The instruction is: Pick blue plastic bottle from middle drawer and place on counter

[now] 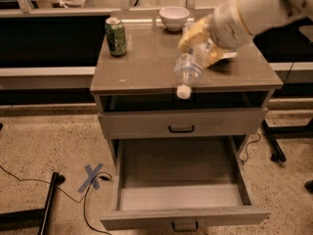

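My gripper (199, 44) is shut on the blue plastic bottle (189, 70), a clear bottle that hangs tilted with its white cap (184, 91) pointing down. The bottle is in the air over the front right part of the counter (142, 65), its cap near the front edge. The middle drawer (180, 176) is pulled wide open below and its box is empty. The arm comes in from the upper right.
A green soda can (116, 35) stands at the counter's back left and a white bowl (174, 17) at the back middle. A snack bag (224, 57) lies partly hidden behind the gripper. A closed drawer (181, 123) sits above the open one. Blue tape X (93, 176) and cables lie on the floor at left.
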You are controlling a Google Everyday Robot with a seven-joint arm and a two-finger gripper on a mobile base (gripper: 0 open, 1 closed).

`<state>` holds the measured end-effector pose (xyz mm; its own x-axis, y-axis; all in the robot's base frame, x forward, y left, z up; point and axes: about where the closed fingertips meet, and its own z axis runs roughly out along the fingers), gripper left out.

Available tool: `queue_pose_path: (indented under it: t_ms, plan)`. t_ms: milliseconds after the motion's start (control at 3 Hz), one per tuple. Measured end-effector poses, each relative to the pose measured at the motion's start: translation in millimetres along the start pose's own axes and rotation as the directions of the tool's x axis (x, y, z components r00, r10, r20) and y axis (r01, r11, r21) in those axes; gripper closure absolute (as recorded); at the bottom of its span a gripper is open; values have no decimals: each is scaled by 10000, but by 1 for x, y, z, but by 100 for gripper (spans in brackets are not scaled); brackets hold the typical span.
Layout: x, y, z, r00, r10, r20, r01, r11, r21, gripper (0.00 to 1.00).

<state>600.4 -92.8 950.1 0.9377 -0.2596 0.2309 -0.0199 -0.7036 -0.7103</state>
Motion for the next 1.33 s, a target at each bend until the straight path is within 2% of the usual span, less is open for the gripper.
queue_pose_path:
  t_ms: [333,667,1000,1333]
  plan:
    - [22,-34,30,9988,359,339,-352,9991,-224,100]
    - [36,-55,78,9943,781,723,-726,9945,-757,100]
    - [52,-54,123,9881,1272,865,-1136,9826,-1470,100]
    - [65,-43,151,9836,1562,902,-1353,9697,-2033,86]
